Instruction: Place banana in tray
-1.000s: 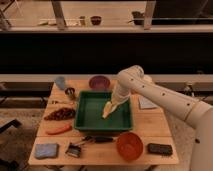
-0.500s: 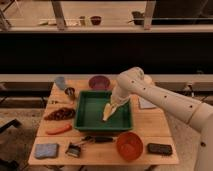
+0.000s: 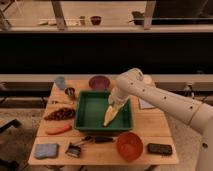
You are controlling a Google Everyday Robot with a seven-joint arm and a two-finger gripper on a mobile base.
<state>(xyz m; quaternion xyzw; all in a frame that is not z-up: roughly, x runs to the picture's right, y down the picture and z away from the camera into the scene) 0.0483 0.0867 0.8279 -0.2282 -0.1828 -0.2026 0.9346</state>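
Change: banana (image 3: 110,114) has sunk lower into the tray (image 3: 86,111) over the last second.
Gripper (image 3: 116,104): open at the banana's top.
Meaning: release has just happened, I reckon.

My gripper (image 3: 116,103) hangs over the right part of the green tray (image 3: 90,107), with the banana (image 3: 110,115) just beneath it.

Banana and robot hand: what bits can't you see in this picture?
- Hand, camera view: it sits over the right side of the tray, at the banana's top end; the arm's wrist covers it, so its grip is unclear.
- Banana: whether it rests on the tray floor or hangs just above is too small to tell.
- Arm: cut off by the right edge, base unseen.
- Small dark thing by the table's front edge: too blurred to name.
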